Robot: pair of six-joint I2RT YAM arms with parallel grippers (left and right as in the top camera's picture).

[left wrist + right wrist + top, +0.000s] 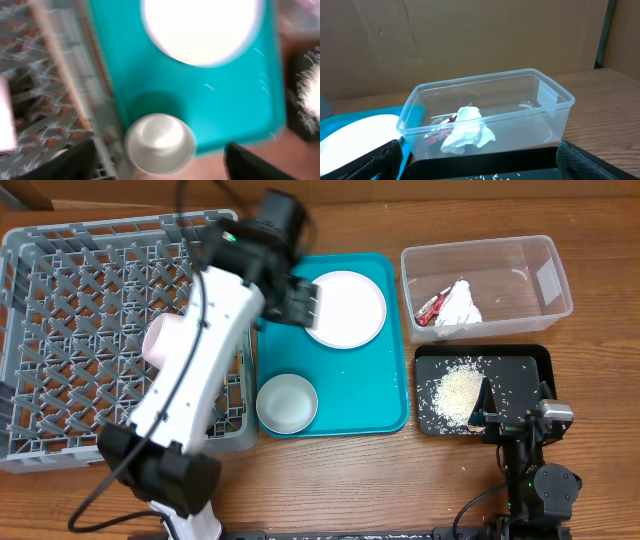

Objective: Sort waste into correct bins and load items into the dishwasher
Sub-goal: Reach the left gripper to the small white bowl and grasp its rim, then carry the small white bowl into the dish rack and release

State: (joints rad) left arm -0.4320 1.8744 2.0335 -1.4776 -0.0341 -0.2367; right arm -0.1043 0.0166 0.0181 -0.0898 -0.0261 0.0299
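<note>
While the left gripper (304,300) hangs over the teal tray (360,395), its fingers stand wide apart with nothing between them. The wrist view is smeared, but no item is clamped. The white plate (347,308) lies well below the fingertips, not touching. My read: spread jaws above the tray mean it is on its way to the small white bowl, since the wrist view shows that bowl between the fingers.

The small white bowl (287,402) sits back under the wrist, on the tray corner nearer the arm's base, upright and apart from the plate. The grey rack (60,300) is just off to this gripper's left, butted against the tray, so the carry is short. A pale cup (158,340) already rests in the rack, half hidden beneath the forearm. A thin wooden chopstick lies in the rack along the edge beside the tray.

The right gripper (482,167) is held raised at the near edge of the black tray (530,365), jaws fully spread and empty. The rice (458,392) is heaped on that tray just ahead of it. The clear tub (555,107) stands straight ahead beyond that, with the tissue (467,130) and red wrapper (432,308) inside, touching. The waste looks sorted, which is probably why this arm is parked clear of the left arm's path.
</note>
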